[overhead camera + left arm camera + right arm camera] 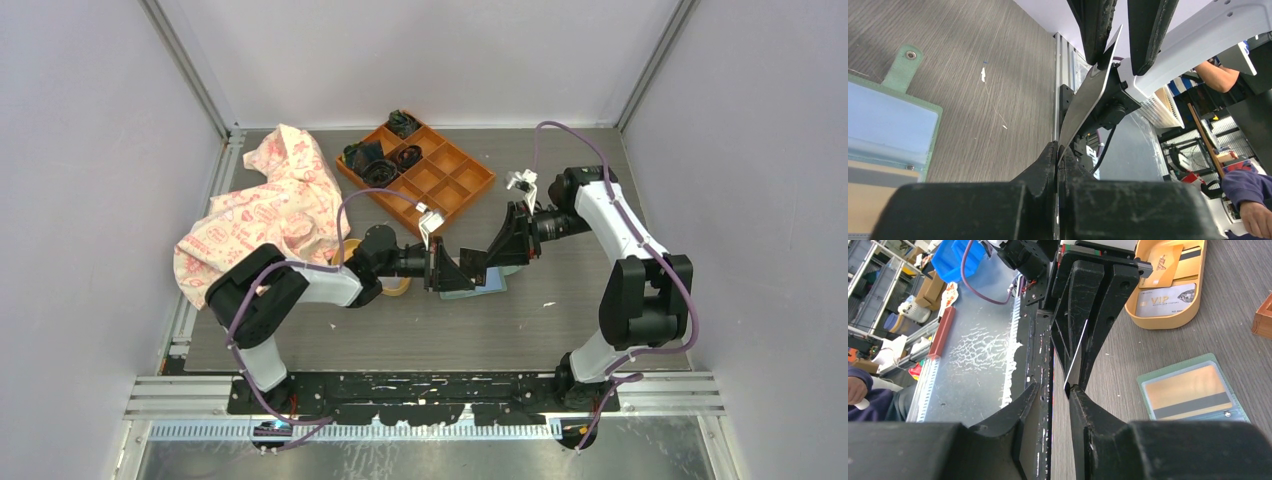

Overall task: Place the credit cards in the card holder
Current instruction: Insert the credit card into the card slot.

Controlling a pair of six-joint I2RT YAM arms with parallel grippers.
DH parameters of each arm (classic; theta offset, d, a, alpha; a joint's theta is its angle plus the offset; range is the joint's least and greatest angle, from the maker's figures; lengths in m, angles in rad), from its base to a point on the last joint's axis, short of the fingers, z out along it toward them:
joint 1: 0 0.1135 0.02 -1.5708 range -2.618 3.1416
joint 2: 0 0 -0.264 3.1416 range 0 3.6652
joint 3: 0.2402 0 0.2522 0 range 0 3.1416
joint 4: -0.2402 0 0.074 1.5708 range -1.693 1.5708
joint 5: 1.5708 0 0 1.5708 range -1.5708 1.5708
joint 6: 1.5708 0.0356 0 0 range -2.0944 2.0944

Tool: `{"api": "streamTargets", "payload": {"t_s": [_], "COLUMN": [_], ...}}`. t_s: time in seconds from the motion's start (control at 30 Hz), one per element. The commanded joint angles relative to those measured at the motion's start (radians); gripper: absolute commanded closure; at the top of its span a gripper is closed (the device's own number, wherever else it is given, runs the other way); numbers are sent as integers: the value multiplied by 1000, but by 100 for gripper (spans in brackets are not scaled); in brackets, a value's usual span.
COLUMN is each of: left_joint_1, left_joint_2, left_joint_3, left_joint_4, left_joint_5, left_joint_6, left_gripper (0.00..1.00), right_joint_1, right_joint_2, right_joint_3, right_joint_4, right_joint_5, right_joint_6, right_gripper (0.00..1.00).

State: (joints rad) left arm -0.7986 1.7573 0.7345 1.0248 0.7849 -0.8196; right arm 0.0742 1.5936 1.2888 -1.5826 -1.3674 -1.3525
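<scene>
As left hand [1057, 162] pinches card [1089, 97], tip inside right hand [1121, 64] (parted).

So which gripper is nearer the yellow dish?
Left. The left gripper, shut on a credit card, sits just right of the yellow dish; the right gripper faces it from farther right, near the card holder.

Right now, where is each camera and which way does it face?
Top external: above and behind the robot, looking down on the table; left arm and right arm show.
Left wrist: faces along the left gripper, shut on a card, toward the open right gripper.
Right wrist: faces the opposite way, own fingers low, toward the left gripper and yellow dish.
Shared: both wrist views show the card and card holder.
</scene>
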Motion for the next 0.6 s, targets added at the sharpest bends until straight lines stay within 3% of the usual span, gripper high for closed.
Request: {"api": "streamTargets", "payload": {"t_s": [0.0,0.57], "left_joint_1": [-3,-65], "left_joint_2": [-47,-104], "left_joint_3": [33,63], "left_joint_4": [-38,-164], "left_joint_5": [-57,-85], "left_joint_6": [51,138], "left_gripper": [100,100], "right_joint_1": [5,-25], "right_joint_2": [-28,-10], "right_joint_3": [46,62], "right_joint_4": [-162,-162], "right_joint_5": [-25,-16], "right_joint_6": [-21,10], "right_gripper": [66,68]}}
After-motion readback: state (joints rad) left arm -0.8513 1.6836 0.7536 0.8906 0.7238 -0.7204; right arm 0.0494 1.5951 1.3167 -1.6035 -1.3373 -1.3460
